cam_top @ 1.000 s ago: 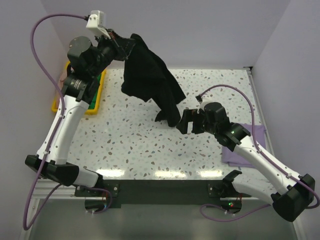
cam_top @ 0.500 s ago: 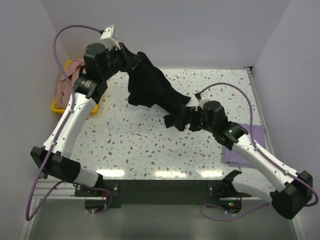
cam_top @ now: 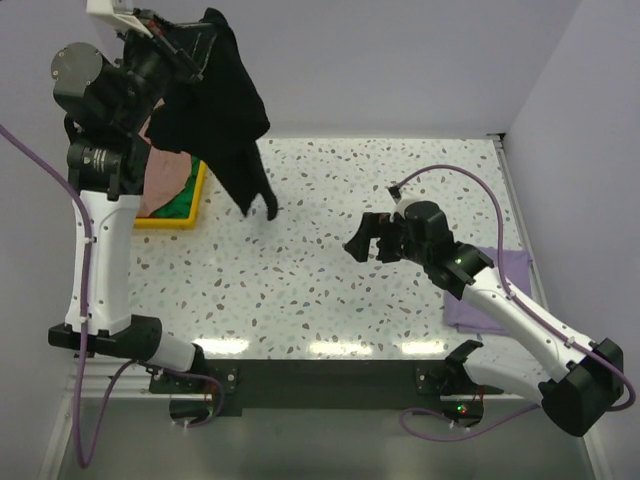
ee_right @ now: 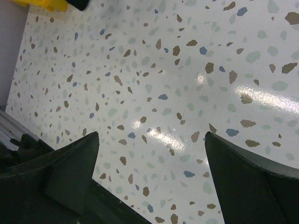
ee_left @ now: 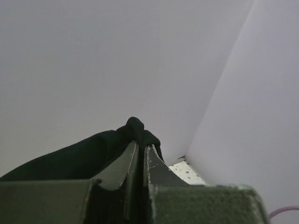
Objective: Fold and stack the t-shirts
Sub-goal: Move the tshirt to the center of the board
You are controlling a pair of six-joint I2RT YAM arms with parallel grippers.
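Top external view: high up, the left gripper (cam_top: 195, 40) clamps the hanging black t-shirt (cam_top: 225, 110); the right gripper (cam_top: 365, 240) hovers above the table (cam_top: 300, 290), fingers spread wide, holding nothing.

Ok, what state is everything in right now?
left gripper: shut on the black t-shirt, held high.
black t-shirt: unfolded, hanging from the left gripper.
right gripper: open, empty, above the table.
lavender t-shirt: lying flat on the table's right side.
pink t-shirt: crumpled in the yellow bin.
green t-shirt: in the bin, mostly covered.
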